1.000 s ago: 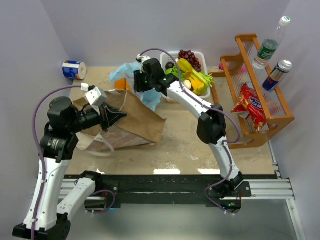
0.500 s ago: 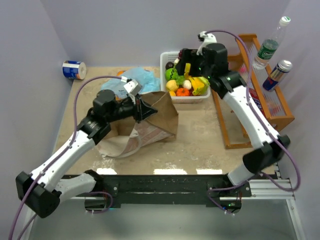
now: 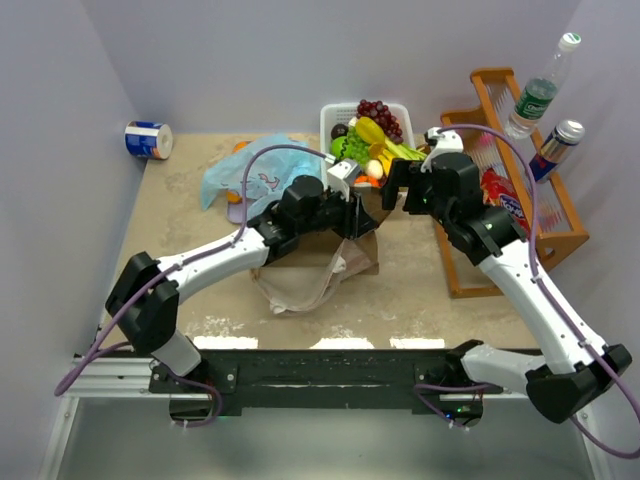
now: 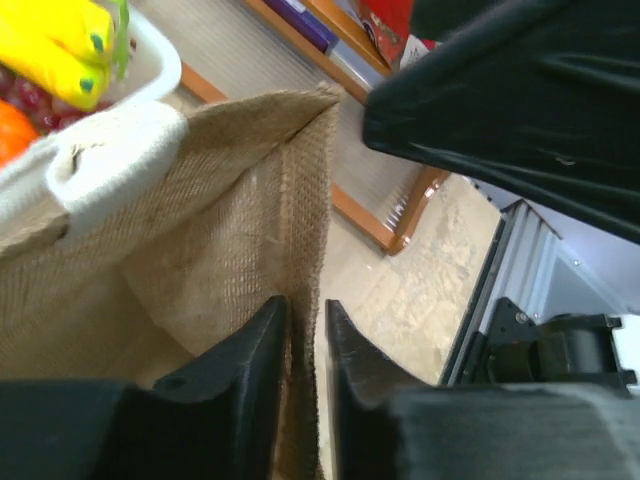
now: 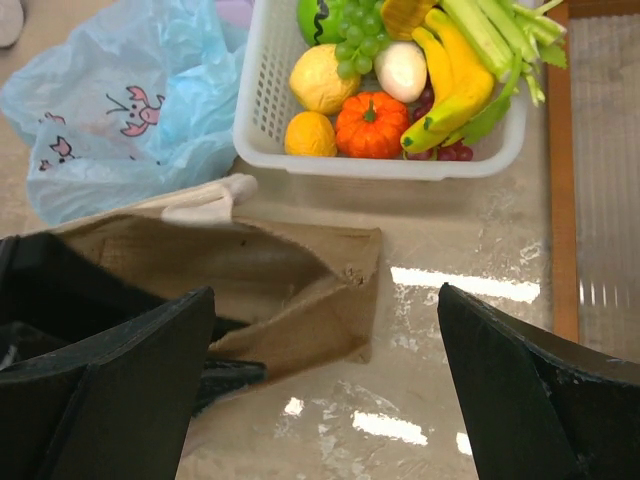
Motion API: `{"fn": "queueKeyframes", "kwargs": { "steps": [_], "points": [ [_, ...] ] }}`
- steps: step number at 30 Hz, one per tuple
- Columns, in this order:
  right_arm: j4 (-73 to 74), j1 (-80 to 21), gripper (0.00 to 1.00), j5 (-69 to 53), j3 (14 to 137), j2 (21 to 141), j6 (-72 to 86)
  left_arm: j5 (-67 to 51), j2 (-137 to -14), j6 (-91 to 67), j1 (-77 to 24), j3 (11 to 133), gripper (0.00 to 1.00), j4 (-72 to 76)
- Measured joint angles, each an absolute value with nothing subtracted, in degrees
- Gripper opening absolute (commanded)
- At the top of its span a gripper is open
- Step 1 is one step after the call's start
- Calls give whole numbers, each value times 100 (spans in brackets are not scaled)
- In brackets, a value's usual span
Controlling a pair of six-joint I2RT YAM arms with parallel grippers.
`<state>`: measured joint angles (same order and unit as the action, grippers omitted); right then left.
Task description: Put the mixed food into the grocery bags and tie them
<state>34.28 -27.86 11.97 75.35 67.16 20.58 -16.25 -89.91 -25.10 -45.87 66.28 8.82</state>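
Brown woven bag (image 5: 300,280), its rim between the left gripper's fingers, had slid rightward in frame. Right gripper (image 5: 325,290), spread wide and empty, had left the basket (image 5: 350,166).

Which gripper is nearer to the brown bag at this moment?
Left. The left gripper is slightly open around the rim of the brown bag; the right gripper hangs open above it, not touching it.

One finger (image 5: 110,390) of the right claw (image 5: 325,295) hides part of the brown bag (image 5: 300,265) in its wrist view.
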Motion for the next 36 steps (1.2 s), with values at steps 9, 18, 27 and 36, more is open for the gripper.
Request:
{"fn": "queueKeyframes", "kwargs": {
  "steps": [9,18,27,36],
  "points": [
    [3387,-2779,96,1247,6934,6130,2495,-1669,-8838,-1979,-4576,7395,91,425],
    [3173,-2779,92,784,6718,6263,2639,-613,-7122,-403,-4515,7470,100,-1251],
    [2803,-2781,88,-113,6490,6796,2440,-296,-7183,709,-3463,7725,100,-2143],
    [2639,-2788,67,-325,6418,7430,2156,-589,-8103,1922,-3085,8180,100,-2386]
  ]
}}
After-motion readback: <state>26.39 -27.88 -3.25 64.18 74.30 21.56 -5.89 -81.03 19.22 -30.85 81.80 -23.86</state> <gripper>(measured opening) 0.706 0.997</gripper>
